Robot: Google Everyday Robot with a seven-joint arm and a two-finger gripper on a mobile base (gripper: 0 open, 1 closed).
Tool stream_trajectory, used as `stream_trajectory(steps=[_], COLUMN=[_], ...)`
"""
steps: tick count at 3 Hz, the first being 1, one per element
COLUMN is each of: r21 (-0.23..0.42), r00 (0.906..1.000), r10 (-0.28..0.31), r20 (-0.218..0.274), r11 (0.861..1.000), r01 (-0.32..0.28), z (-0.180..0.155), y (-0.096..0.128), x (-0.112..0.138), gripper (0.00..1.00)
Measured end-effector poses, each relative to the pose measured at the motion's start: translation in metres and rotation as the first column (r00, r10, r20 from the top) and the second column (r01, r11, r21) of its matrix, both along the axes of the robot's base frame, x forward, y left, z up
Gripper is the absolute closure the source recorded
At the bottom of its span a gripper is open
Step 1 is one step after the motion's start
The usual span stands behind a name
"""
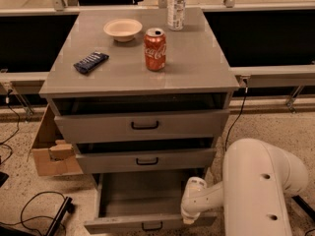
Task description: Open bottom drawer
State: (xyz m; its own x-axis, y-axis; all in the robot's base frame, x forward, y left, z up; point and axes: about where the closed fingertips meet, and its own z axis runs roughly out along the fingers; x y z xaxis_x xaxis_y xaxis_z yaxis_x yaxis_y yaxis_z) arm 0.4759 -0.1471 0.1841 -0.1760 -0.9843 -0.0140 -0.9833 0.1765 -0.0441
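Opening progress, camera view: the bottom drawer (142, 199) is seen pulled far out at the foot of the cabinet (197, 68), interior exposed; the task is judged nearly done.
Gripper: the gripper (189, 216) is held at the drawer's right front corner; its state cannot be told.

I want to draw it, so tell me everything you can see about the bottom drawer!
The bottom drawer is grey, looks like metal, and sits lowest in the cabinet. It is pulled well out, level, and plain grey inside. Its narrow front panel has a small black loop handle in the middle. The gripper is at the drawer's front right corner and seems to touch it.
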Motion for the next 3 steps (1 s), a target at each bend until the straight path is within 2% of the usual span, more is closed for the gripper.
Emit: stream_trajectory(steps=[1,3], r21=[0.005,0.005], r00=[0.9999,0.9999], r10=[-0.010,-0.010], r20=[-0.006,-0.006], r11=[1.000,1.000], r01=[0.010,0.010], z=[-0.0025,-0.0009], y=[-0.0041,-0.0038], x=[-0.0132,-0.0133], gripper=[1.00,1.00])
